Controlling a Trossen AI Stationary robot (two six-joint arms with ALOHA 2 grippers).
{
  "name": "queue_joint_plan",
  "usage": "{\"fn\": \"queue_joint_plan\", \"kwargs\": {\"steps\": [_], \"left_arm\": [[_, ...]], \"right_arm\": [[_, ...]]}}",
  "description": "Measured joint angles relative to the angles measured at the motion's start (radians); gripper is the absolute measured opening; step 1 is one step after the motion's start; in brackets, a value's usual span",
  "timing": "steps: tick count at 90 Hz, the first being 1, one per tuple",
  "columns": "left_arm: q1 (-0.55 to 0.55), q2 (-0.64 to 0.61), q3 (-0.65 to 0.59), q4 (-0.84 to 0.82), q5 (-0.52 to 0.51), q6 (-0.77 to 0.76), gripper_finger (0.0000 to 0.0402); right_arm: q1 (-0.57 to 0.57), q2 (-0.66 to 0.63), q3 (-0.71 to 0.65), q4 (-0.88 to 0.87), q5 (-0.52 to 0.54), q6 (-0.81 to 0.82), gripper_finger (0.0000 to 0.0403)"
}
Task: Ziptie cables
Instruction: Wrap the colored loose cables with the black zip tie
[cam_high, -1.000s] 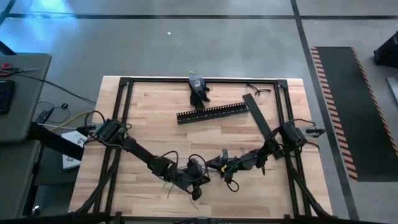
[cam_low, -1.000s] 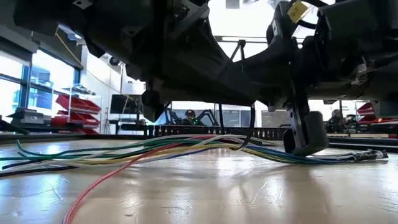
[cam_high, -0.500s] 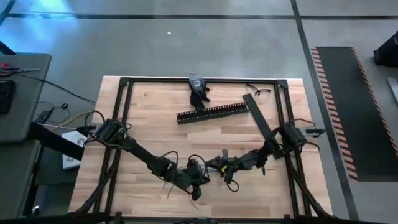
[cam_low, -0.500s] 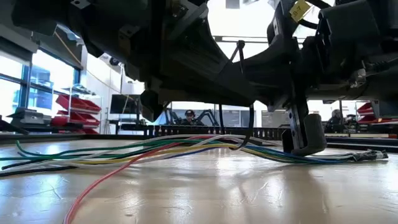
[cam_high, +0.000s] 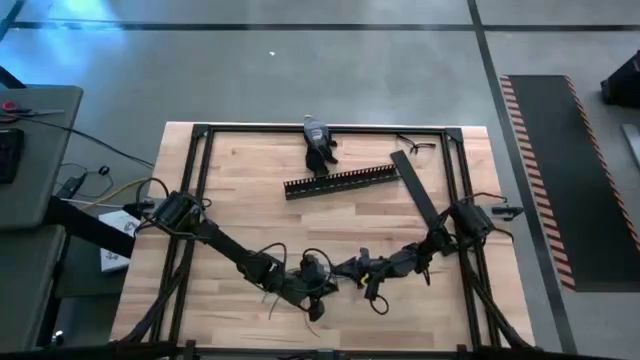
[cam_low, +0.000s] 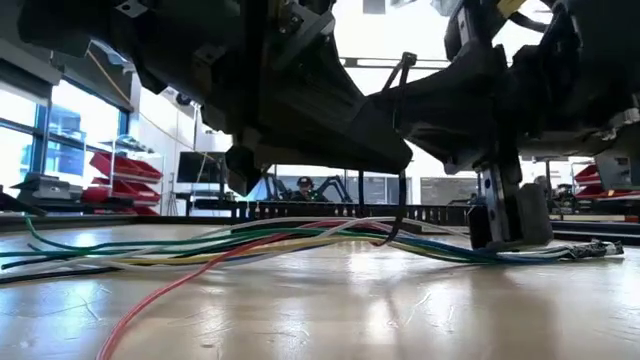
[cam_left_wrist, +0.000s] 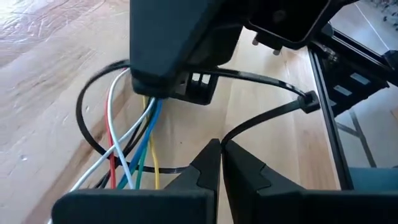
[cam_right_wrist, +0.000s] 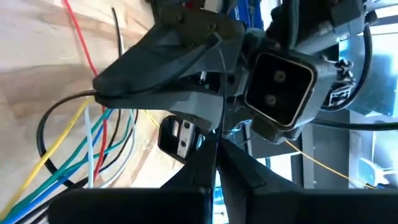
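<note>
High view: left gripper (cam_high: 325, 290) and right gripper (cam_high: 345, 268) close together low over the near middle of the table (cam_high: 250, 190); black duct (cam_high: 342, 181) and lid strip (cam_high: 418, 193) nearly touching, toward the far side.
Low view: cables (cam_low: 220, 243) lying flat across the wood, fanning out toward one side.
Left wrist view: left fingertips (cam_left_wrist: 211, 163) pressed together, clamped on a black zip tie (cam_left_wrist: 273, 106) looped around the cables (cam_left_wrist: 134, 155).
Right wrist view: right fingertips (cam_right_wrist: 208, 149) together, pinching the zip tie's thin tail (cam_right_wrist: 222, 93).

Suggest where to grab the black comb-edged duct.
Grip the comb-edged duct near mid-length, coming from straight above and closing across its narrow width. It lies flat on the table, long and slim, so a middle grip should keep it balanced.
</note>
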Motion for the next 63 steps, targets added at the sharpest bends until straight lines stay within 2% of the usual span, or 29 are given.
{"fn": "queue_joint_plan", "kwargs": {"steps": [28,63], "left_arm": [[-0.001,-0.001,-0.001,0.086,-0.003,-0.003,0.0],[-0.002,-0.001,-0.001,0.082,-0.001,-0.009,0.0]], "right_arm": [[-0.03,-0.001,0.0,-0.03,0.011,0.027,0.0],[-0.022,-0.001,0.0,0.0,-0.002,-0.015,0.0]]}}
